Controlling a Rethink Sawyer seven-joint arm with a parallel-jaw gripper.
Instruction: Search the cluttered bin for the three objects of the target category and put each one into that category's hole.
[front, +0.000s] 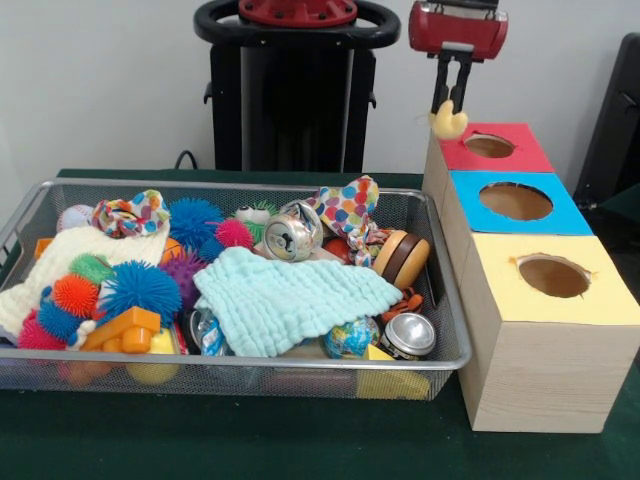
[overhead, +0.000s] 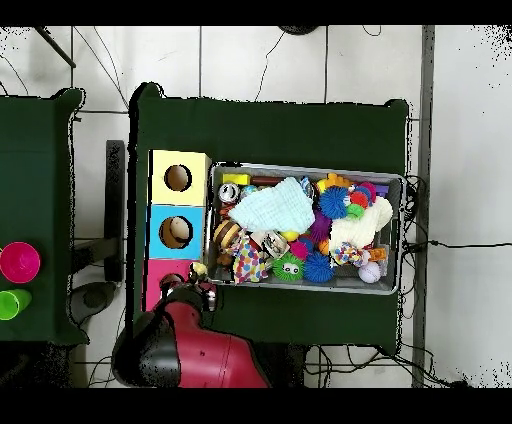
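Claw (front: 455, 105) hangs pinched on a pale yellow toy (front: 448, 122), just beside the red-topped box's hole (front: 489, 146) on the side toward the wire bin (front: 440, 232). From here the hole lies a short way sideways, away from the bin, and below the toy, so the coming move is probably a small shift over the opening before letting go. Other rounded toys still sit in plain view among the bin's clutter.

Bin (front: 20, 222): silver wire mesh, metal rim; boxes: pale matt wood, the red top (front: 525, 150) smooth and matt; aqua cloth (front: 290, 300): soft, crinkled weave; cans (front: 408, 335): shiny metal; puffer balls (front: 140, 288): spiky; table cover (front: 250, 440): dark green matt cloth
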